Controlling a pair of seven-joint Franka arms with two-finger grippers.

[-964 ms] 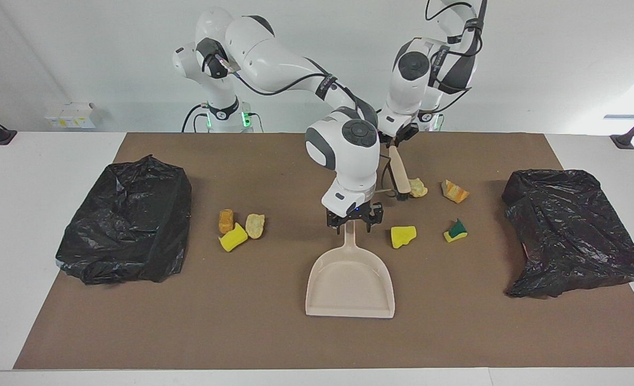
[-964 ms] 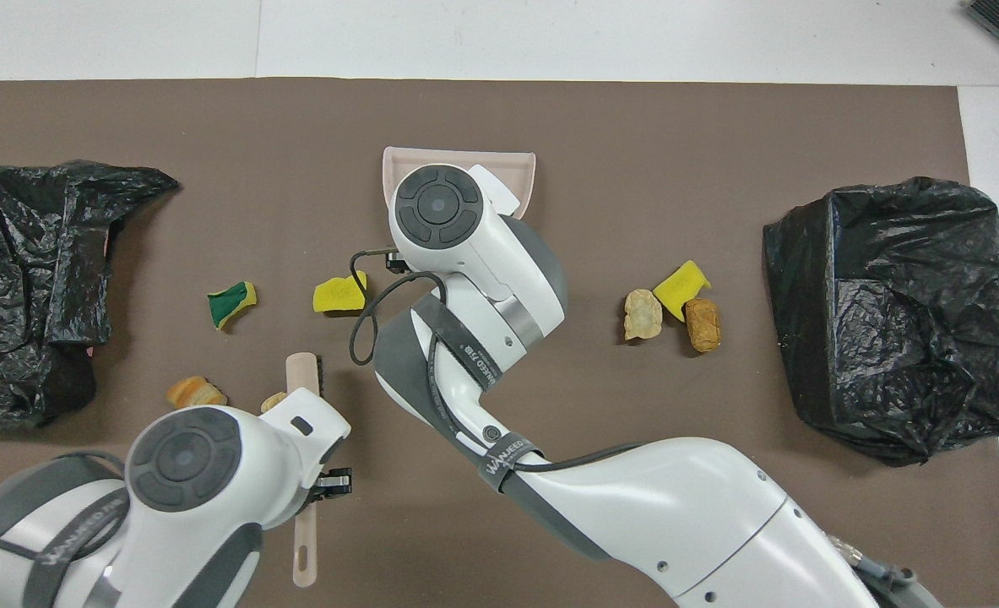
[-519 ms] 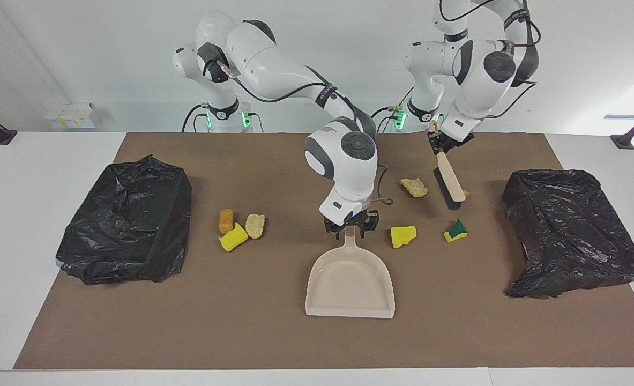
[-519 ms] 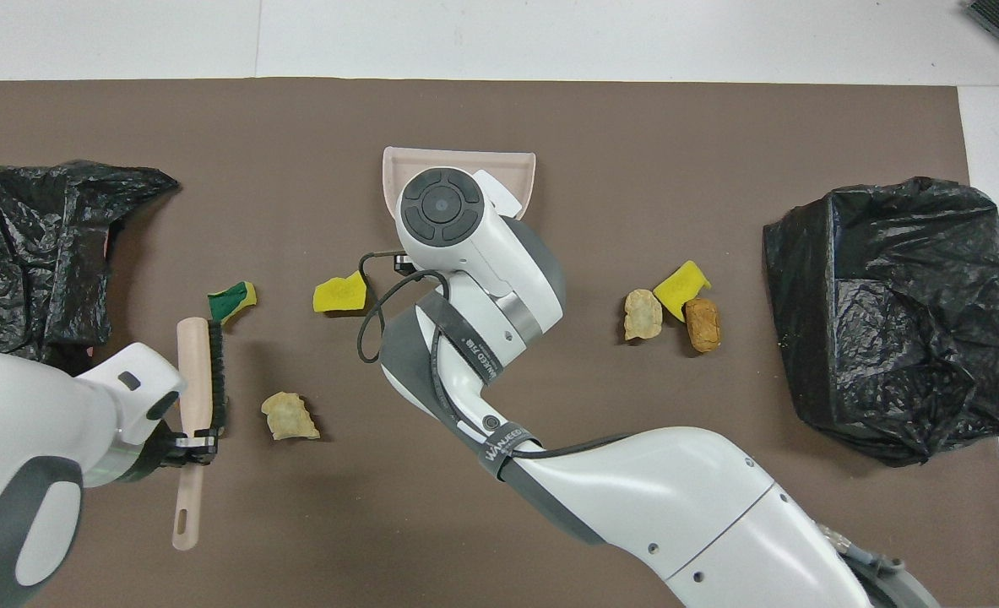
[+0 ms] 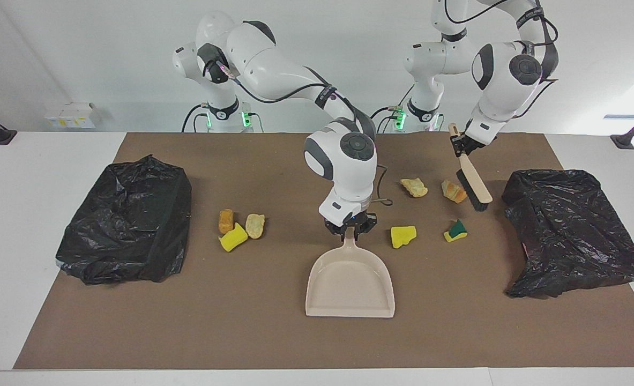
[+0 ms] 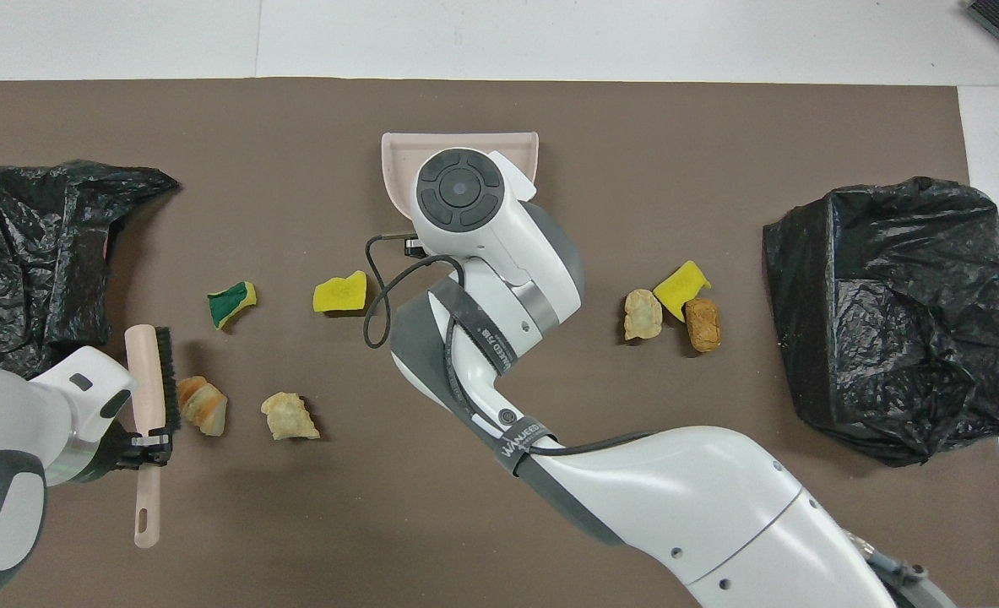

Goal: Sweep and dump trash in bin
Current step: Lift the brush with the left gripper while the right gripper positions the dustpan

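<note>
Facing view: right claw (image 5: 351,229) pinching dustpan (image 5: 350,281) handle, holding it flat; left claw (image 5: 462,146) gripping brush (image 5: 472,181), bristles beside orange chunk (image 5: 453,191), aiming toward pan.

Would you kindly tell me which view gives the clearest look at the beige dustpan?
The facing view: the whole dustpan shows there, pan and handle, with the right gripper at the handle. In the overhead view the right arm covers most of it, and only its farther rim shows.
</note>
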